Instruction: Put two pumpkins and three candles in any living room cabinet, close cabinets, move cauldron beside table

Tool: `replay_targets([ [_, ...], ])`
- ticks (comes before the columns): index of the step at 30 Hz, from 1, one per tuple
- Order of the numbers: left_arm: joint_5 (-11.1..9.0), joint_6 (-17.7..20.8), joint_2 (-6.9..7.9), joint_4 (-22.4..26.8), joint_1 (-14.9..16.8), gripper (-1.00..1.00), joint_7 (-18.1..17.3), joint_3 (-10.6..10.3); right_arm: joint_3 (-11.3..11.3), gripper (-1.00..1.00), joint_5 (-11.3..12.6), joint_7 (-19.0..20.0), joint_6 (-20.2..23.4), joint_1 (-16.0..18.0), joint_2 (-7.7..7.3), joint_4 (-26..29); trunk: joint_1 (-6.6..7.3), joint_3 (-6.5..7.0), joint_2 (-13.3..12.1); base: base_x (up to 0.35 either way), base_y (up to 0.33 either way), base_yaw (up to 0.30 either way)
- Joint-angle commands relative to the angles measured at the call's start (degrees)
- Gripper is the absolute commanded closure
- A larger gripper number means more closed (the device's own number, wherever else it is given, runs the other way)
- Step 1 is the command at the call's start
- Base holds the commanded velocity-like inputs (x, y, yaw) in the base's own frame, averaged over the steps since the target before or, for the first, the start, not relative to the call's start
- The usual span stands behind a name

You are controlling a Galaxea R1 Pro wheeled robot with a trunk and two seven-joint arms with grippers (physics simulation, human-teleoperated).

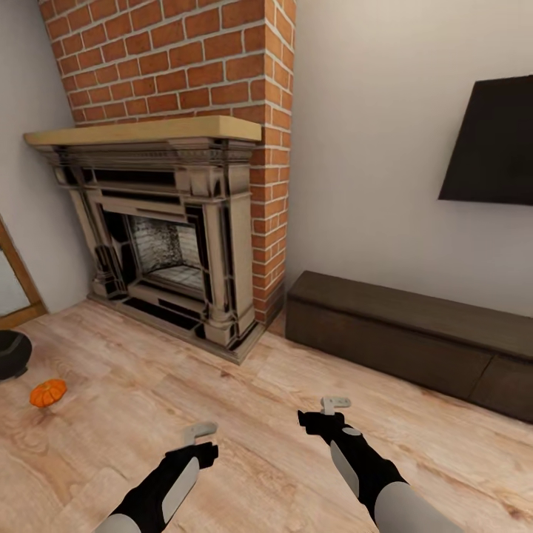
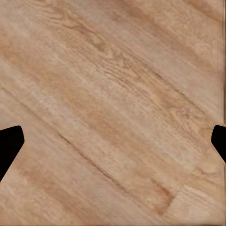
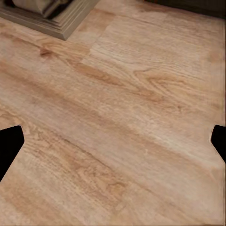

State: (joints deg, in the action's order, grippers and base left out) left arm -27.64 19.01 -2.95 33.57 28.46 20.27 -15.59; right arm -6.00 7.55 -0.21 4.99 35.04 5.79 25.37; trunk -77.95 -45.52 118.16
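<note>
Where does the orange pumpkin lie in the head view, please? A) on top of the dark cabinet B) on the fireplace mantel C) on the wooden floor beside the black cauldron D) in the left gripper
C: the pumpkin sits on the floor just right of the cauldron, at the picture's left edge.

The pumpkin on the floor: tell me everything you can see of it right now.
The pumpkin is small, bright orange and ribbed, with a smooth, slightly glossy skin. It sits on the wooden floor at the head view's left, in front of the fireplace, just beside the black cauldron without clearly touching it. Neither gripper is near it.
</note>
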Motion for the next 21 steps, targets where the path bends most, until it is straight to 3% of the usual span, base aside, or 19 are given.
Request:
replay_targets([
  [1, -0.5, 0.2, 0.06, 0.0, 0.0, -1.0, 0.5, -0.3, -0.3, -1.0, 0.6, 0.0, 0.2, 0.0, -0.03, 0.1, 0.0, -0.06, 0.0, 0.056, 0.0, -0.289],
  [7, -0.6, 0.2, 0.05, -0.2, 0.0, -1.0, 0.5, -0.3, -0.2, -1.0, 0.6, 0.0, 0.2, 0.0, -0.03, 0.0, 0.0, -0.06, 0.0, 0.014, 0.058, -0.289],
  [14, -0.7, 0.2, 0.05, -0.2, 0.0, -1.0, 0.5, -0.2, -0.2, -1.0, 0.6, -0.1, 0.2, 0.0, -0.04, 0.0, 0.0, 0.03, 0.0, 0.013, 0.256, -0.289],
  [21, -0.6, 0.2, 0.05, -0.3, 0.0, -1.0, 0.5, -0.3, -0.2, -1.0, 0.6, -0.1, 0.2, 0.0, 0.0, 0.0, 0.0, 0.18, 0.0, 0.188, 0.251, -0.289],
])
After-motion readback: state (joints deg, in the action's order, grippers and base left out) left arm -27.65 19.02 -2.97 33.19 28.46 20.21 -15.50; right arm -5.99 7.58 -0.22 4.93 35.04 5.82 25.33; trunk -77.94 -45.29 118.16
